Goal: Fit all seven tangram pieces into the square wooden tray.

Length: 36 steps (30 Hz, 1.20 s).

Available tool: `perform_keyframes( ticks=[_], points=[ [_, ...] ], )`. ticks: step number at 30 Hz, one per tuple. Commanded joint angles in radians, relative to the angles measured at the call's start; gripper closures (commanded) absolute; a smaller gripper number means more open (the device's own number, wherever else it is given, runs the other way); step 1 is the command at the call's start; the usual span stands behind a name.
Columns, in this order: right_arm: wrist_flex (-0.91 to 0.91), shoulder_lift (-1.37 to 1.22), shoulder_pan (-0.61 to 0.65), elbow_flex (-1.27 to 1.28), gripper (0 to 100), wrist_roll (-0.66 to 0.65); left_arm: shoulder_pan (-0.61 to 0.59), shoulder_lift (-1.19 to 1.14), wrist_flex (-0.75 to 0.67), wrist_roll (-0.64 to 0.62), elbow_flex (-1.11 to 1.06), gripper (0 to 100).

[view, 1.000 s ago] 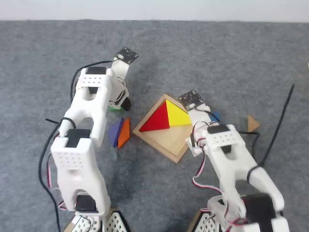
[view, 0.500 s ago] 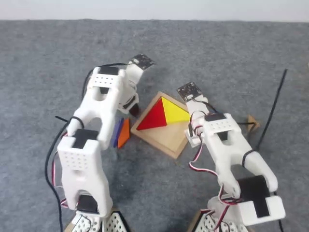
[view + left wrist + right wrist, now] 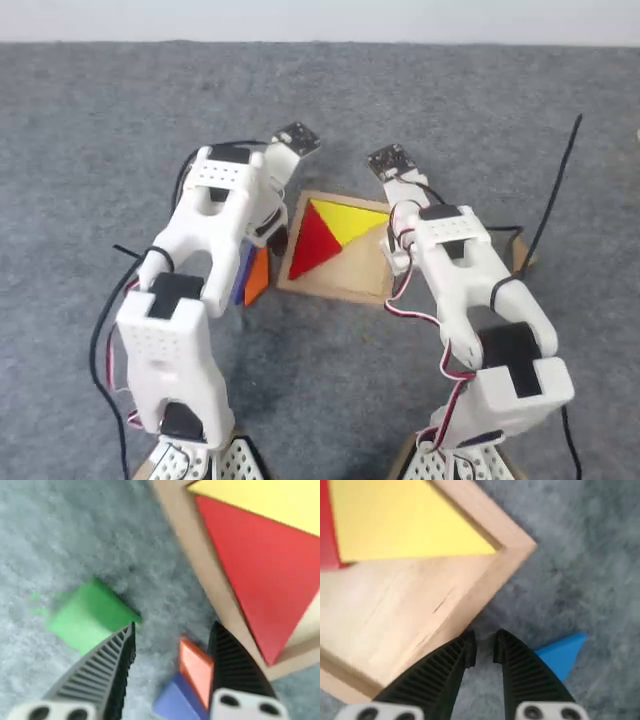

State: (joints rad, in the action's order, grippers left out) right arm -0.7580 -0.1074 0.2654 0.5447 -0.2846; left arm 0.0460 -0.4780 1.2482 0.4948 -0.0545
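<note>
A grey felt-like table (image 3: 100, 150) carries everything. The square wooden tray (image 3: 350, 272) lies flat on it, between the left claw (image 3: 173, 628) and the right claw (image 3: 485, 636). The right claw's tips sit just off the tray's outer edge, near the middle of one side. A green piece (image 3: 85, 617) lies just outside one finger of the left claw. An orange piece (image 3: 196, 667) and a purple piece (image 3: 175, 705) lie together by the other finger, on the tray's side. A light blue piece (image 3: 560, 655) lies just beside the right claw, away from the tray. A tan piece (image 3: 521, 256) lies farther out.
</note>
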Motion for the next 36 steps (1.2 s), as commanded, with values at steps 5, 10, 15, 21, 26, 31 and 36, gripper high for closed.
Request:
perform_keyframes(
  ticks=[5, 10, 15, 21, 26, 31, 36],
  points=[
    [0.007, 0.004, 0.015, -0.101, 89.3, 0.008, 0.195, 0.302, -0.086, -0.002, -0.338, 77],
    [-0.041, 0.021, 0.015, -0.100, 89.3, 0.014, 0.155, 0.362, -0.104, -0.034, -0.337, 77],
    [-0.039, 0.074, 0.018, -0.078, 89.3, 0.015, 0.055, 0.396, -0.051, -0.008, -0.280, 77],
    [-0.038, 0.260, -0.010, 0.028, 89.3, 0.018, -0.071, 0.546, -0.057, -0.009, -0.265, 77],
    [-0.047, 0.605, -0.050, 0.227, 89.3, 0.015, -0.166, 0.864, -0.132, -0.044, -0.415, 77],
    [-0.170, 0.846, -0.203, 0.319, 89.3, 0.008, -0.181, 1.135, -0.186, -0.106, -0.717, 77],
    [-0.259, 0.898, -0.332, 0.319, 89.3, -0.061, -0.181, 1.269, -0.302, -0.172, -0.980, 77]
  ],
)
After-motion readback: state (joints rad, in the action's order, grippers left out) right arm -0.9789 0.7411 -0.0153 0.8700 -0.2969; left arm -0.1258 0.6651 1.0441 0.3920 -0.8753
